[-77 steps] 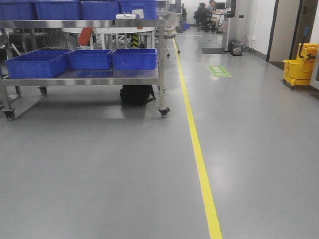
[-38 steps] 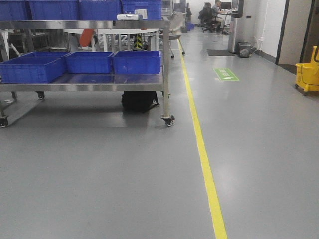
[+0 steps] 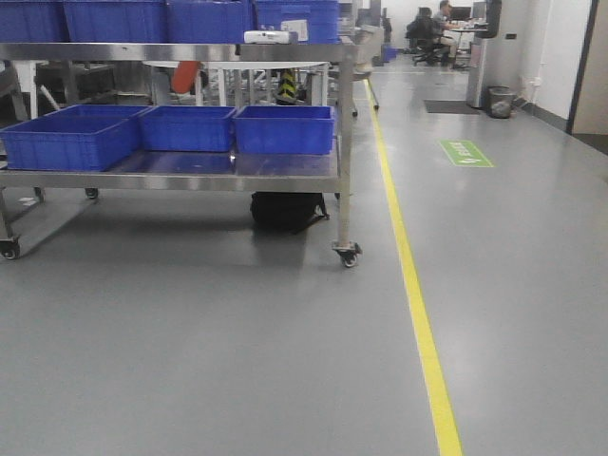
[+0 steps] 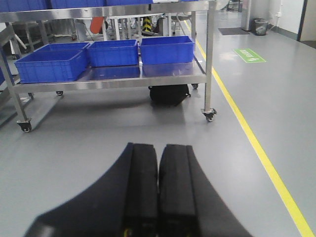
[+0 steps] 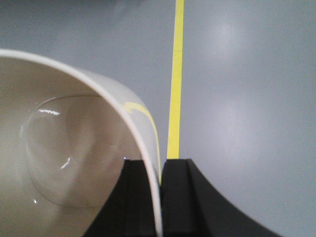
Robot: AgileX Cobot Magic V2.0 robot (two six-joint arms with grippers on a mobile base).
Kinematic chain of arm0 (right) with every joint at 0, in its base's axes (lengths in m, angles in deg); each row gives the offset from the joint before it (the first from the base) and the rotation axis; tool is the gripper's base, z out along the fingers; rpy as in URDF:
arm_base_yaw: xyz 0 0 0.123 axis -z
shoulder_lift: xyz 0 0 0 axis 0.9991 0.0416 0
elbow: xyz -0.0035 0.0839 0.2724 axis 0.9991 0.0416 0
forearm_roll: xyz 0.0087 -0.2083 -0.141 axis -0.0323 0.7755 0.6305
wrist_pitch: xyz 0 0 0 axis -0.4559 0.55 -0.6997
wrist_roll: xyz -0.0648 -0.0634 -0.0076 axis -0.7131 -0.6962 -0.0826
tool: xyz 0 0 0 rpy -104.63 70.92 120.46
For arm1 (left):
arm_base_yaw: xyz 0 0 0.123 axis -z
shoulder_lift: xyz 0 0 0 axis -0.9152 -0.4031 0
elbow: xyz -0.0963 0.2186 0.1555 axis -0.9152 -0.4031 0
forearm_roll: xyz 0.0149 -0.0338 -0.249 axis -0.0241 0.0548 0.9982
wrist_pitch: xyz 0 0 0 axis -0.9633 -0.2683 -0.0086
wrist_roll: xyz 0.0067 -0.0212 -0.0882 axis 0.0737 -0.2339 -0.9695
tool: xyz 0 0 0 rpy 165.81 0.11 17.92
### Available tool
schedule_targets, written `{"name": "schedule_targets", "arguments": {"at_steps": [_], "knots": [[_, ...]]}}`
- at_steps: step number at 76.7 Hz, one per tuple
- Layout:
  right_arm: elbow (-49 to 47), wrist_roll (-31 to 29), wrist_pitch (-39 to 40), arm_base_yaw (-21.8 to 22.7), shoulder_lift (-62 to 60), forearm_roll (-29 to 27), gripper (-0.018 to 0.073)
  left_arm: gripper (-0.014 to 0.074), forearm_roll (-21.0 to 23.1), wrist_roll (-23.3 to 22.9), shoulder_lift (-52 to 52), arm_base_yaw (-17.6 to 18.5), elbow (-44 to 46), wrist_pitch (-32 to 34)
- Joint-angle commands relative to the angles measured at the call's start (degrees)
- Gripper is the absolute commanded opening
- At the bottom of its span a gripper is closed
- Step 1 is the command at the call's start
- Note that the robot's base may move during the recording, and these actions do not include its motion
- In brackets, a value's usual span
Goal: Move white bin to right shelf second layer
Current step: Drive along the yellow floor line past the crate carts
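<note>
You have open grey floor point(image 3: 218, 361) ahead. The steel trolley point(image 3: 345, 142) bounds it at the left. Its near caster point(image 3: 348, 255) stands just beside the yellow line point(image 3: 418, 313), apart from it. Blue crates point(image 3: 283, 128) sit on the lower shelf, with a black bag point(image 3: 285, 209) beneath. The left gripper point(image 4: 158, 168) has its fingers pressed together and holds nothing. The right gripper point(image 5: 159, 170) is clamped on the wall of the white bin point(image 5: 64, 138), one finger inside and one outside, above the floor.
</note>
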Motion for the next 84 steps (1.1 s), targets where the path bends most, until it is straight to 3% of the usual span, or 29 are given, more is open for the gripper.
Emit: {"name": "schedule_targets", "arguments": {"at_steps": [1,84], "knots": [[-1.8,0.2,4.9,0.2,0.2,0.0,0.0048,0.0085,0.0,-0.3,0.8,0.4,-2.1,4.9],[-1.8,0.2,4.9,0.2,0.2,0.0,0.0048,0.0085,0.0,-0.3,0.8,0.4,-2.1,4.9]]}}
